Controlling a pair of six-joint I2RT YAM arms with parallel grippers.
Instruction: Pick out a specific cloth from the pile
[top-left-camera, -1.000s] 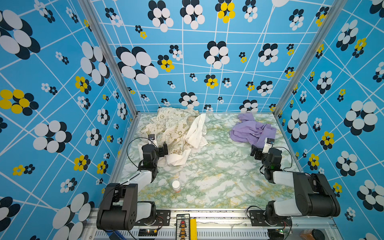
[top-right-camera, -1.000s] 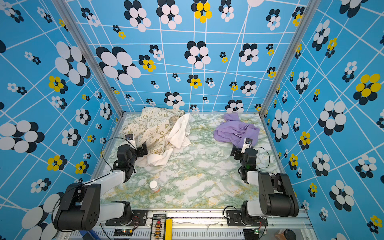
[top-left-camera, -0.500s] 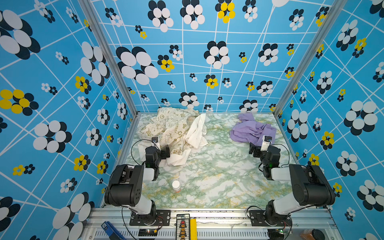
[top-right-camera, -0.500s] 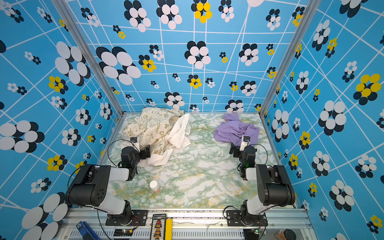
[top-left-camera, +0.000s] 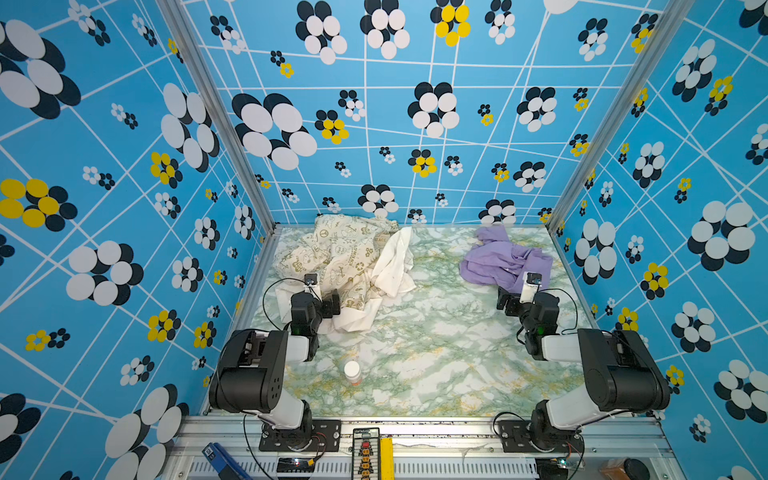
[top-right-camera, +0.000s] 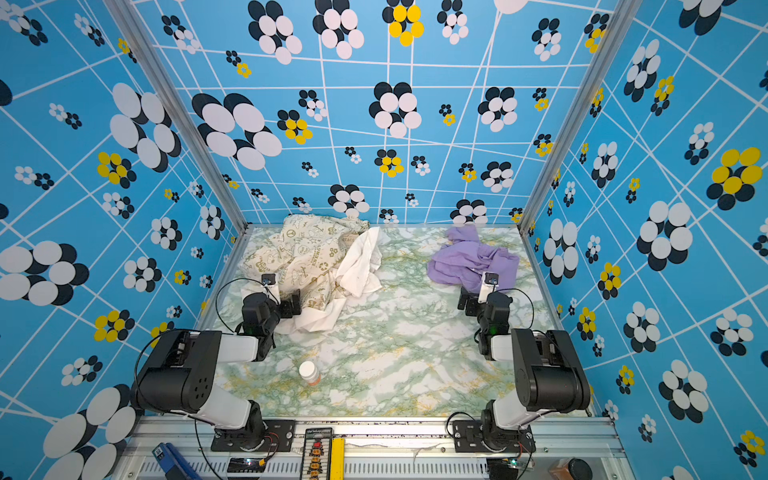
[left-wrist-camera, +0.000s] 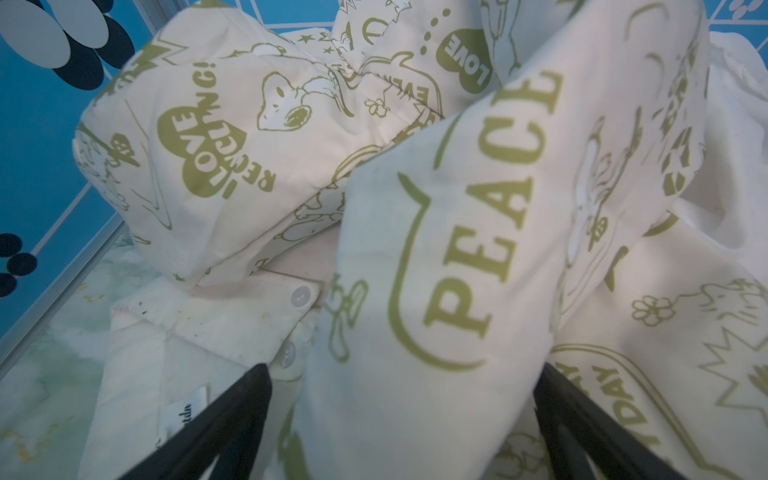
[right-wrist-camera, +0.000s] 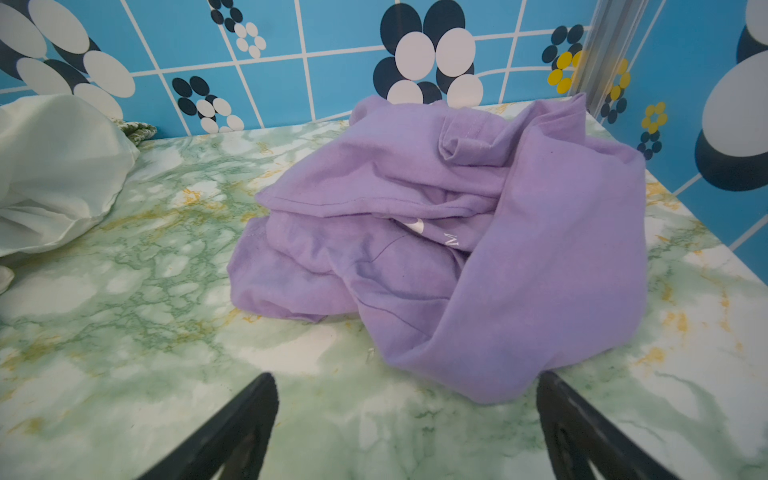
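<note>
Where the pile (top-left-camera: 353, 266) lies heaped at the far left of the table (top-left-camera: 436, 357), printed cloth (left-wrist-camera: 478, 249) draped over plain white cloth (top-left-camera: 395, 262), long axis running from the near left edge toward the back wall; left gripper (left-wrist-camera: 401, 419) pushed against its near end, jaws apart with a printed fold between them, not pinched. Purple cloth (right-wrist-camera: 478, 241) bunched well apart at the far right, no clear long axis, just ahead of the right gripper (right-wrist-camera: 405, 424), jaws apart over bare table; fits either a picked-out cloth or one awaiting pickup; small bottle (top-left-camera: 352, 371) near the front.
</note>
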